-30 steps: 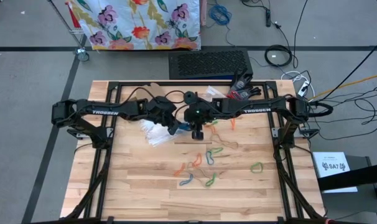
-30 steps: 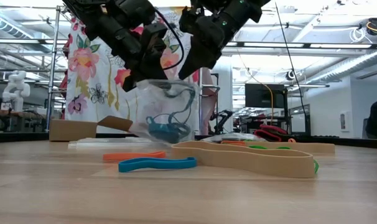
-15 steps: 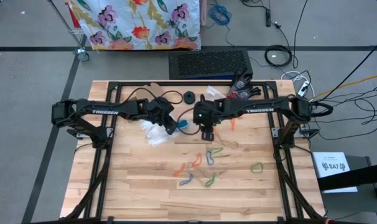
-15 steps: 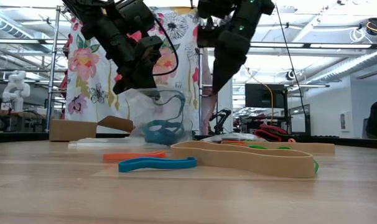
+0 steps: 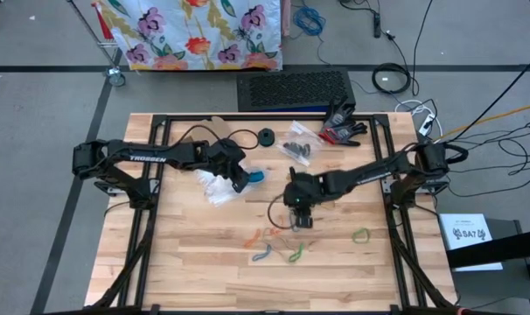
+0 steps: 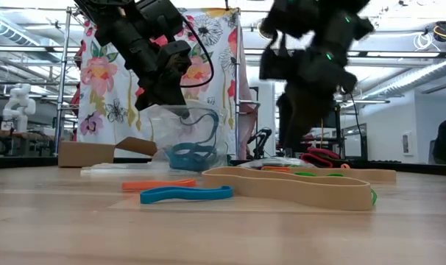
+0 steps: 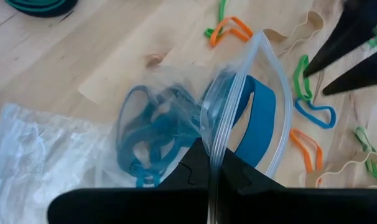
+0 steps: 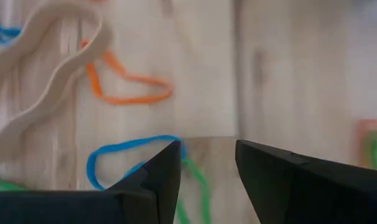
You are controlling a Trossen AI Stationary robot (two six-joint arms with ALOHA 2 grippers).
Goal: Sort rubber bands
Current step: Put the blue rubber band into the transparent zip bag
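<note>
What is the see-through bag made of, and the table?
The bag looks like thin clear plastic: blue bands show through it, it crinkles and shines, and it has a ridged zip strip along its mouth. The table looks like wood, pale planks with grain lines and a smooth finish, though it could be a wood-look top.

Two dark arms, matte black from shoulder to tip.
White TROSSEN lettering runs along the left arm [image 5: 147, 157], black cable looping off its wrist; on the right arm [image 5: 361, 175] a small green light glows near the wrist. Fingers [image 8: 145, 180] are flat, black, wedge-shaped, tapering to blunt points.
</note>
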